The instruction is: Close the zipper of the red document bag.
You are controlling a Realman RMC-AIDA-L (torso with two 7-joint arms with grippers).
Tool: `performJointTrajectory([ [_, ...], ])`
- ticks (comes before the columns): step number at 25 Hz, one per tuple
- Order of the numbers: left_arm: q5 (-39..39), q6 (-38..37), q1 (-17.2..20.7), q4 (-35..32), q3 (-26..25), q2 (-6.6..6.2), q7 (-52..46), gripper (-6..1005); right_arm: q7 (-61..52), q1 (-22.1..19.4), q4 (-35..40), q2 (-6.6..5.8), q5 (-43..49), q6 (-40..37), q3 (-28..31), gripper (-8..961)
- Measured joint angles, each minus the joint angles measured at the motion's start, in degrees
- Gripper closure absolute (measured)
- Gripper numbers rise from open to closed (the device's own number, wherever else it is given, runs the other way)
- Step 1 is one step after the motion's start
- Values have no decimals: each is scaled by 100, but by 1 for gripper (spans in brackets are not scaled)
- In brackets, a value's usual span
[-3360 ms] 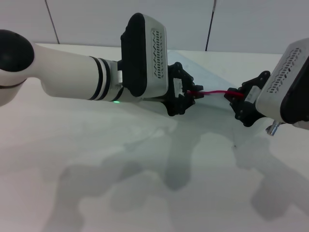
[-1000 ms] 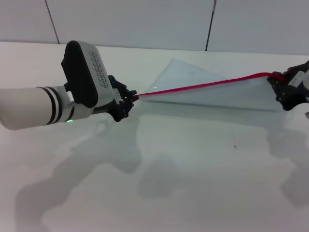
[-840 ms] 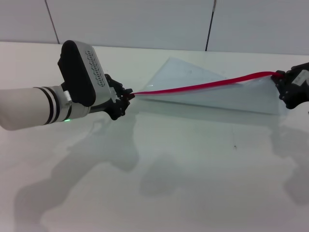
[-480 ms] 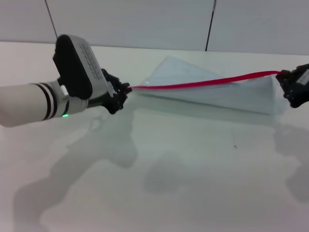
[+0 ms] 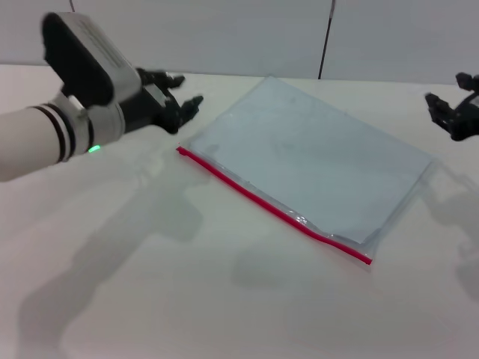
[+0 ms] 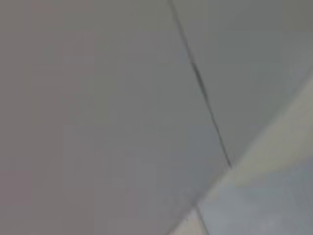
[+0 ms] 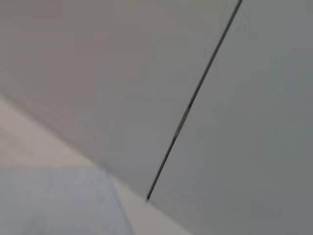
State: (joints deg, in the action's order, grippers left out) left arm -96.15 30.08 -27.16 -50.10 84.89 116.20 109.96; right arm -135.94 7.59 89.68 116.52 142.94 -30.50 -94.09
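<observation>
The red document bag, a translucent pale blue-grey pouch, lies flat on the white table in the head view. Its zipper is a thin red strip along the long edge nearest me, running from upper left to lower right. My left gripper hovers open just beyond the strip's left end, holding nothing. At the far right edge of the view my right gripper is open too, clear of the bag. A corner of the bag shows in the left wrist view, and the same corner in the right wrist view.
The white table stretches out in front of the bag. A grey panelled wall with a dark seam rises behind the table; the wall fills most of both wrist views.
Both grippers have let go of the red strip and opened. The bag, held taut and lifted between them before, has dropped flat onto the table. The left arm has drawn back to the left.
</observation>
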Motion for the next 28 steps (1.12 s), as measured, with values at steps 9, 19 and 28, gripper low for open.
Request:
performJointTrajectory([
  [9,-2821,704,352,-25,56,72,1815,393,-19,3,-1539,-21,-1577,3461,-1272,451],
  [19,-7051,2845,436,2056,177,84,4618,396,-702,721,-3429,-35,-3189,7116,-3077,442],
  [28,-7032,3062,189,2546,131,87,4788,431,-775,904,-3749,-26,-3282,7142,-3114,442],
])
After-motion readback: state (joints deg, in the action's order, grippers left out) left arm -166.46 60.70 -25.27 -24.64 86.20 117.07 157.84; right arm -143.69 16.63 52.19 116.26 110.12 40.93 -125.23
